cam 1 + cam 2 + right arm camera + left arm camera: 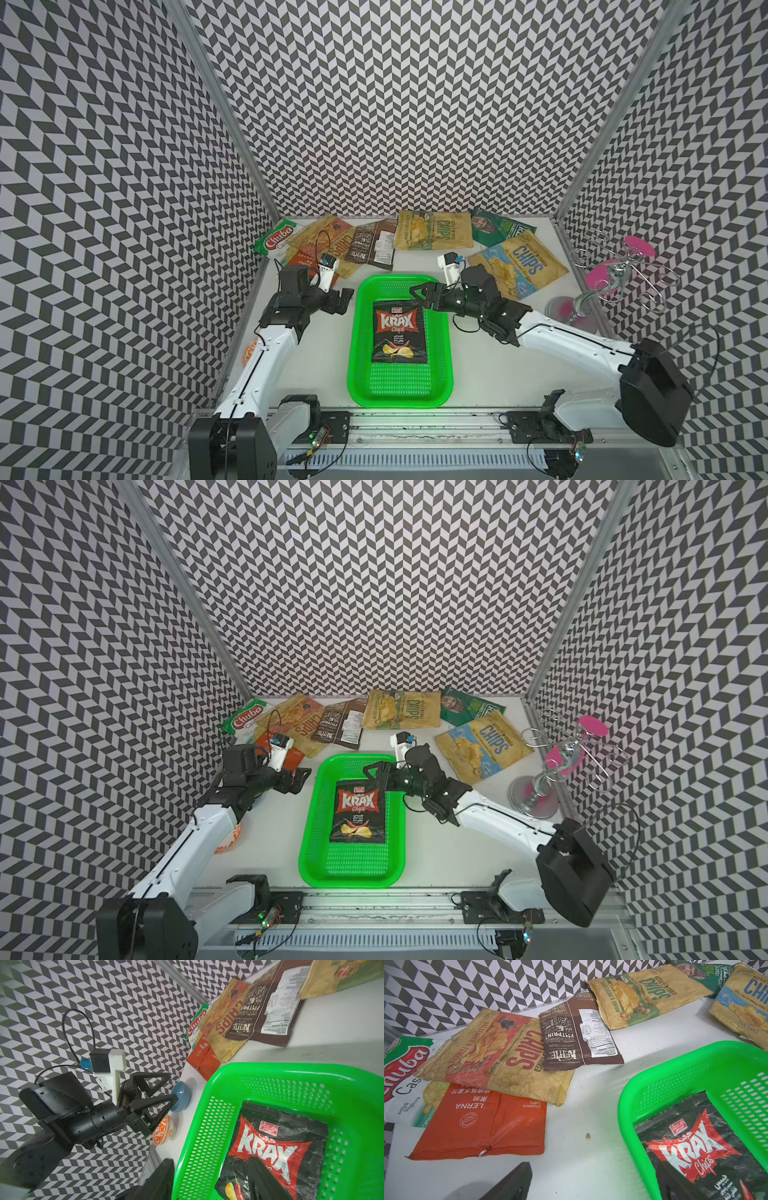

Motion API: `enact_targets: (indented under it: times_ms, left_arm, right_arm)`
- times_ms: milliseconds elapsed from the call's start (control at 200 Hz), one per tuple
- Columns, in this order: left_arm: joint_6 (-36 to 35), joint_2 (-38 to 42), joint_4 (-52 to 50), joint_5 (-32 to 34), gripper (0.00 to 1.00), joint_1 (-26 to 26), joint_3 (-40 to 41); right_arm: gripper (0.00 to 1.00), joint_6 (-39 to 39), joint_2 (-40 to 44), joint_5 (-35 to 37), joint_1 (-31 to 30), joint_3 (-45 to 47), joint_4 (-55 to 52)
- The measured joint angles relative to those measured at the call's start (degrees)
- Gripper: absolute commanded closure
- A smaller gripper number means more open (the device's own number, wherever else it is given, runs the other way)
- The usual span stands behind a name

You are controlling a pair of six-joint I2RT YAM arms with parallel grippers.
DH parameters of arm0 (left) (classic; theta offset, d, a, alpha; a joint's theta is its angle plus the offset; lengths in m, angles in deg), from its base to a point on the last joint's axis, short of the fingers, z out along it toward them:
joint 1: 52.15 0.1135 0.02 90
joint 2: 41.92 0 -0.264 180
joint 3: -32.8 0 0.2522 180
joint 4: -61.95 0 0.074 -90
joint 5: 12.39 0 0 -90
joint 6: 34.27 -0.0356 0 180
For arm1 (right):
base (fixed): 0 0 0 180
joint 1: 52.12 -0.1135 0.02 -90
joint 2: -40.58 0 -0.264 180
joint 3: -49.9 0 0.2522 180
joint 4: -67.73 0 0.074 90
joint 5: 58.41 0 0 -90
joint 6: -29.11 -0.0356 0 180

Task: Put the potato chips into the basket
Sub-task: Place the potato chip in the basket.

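A black KRAX bag (400, 332) (276, 1147) lies flat inside the green basket (399, 401) (351, 881) at the table's middle. My right gripper (417, 298) (209, 1184) hovers over the basket's far end, open, with nothing between its fingers. Left of the basket, my left gripper (348, 300) (591, 1188) stands open and empty above bare table. More potato chips lie along the back: Chuba (276, 241), orange (483, 1124), tan CHIPS (328, 241), brown Kettle (374, 247), tan CHIPS (432, 235), dark green (498, 228), and blue-labelled CHIPS (519, 266).
A metal stand with pink discs (557, 771) stands by the right wall. A blue bowl (180, 1096) and an orange-patterned bowl (164, 1130) sit by the left wall, under my left arm. Patterned walls close in three sides.
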Motion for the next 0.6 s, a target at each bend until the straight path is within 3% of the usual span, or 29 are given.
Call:
enact_targets:
  times_ms: [235,601]
  left_arm:
    - [0.0,0.0,0.0,0.0,0.03,0.0,0.0]
    - [0.0,0.0,0.0,0.0,0.02,0.0,0.0]
  right_arm:
    - [0.42,-0.2,4.6,2.3,8.8,6.5,-1.7]
    - [0.46,-10.1,5.8,9.6,20.3,20.9,0.7]
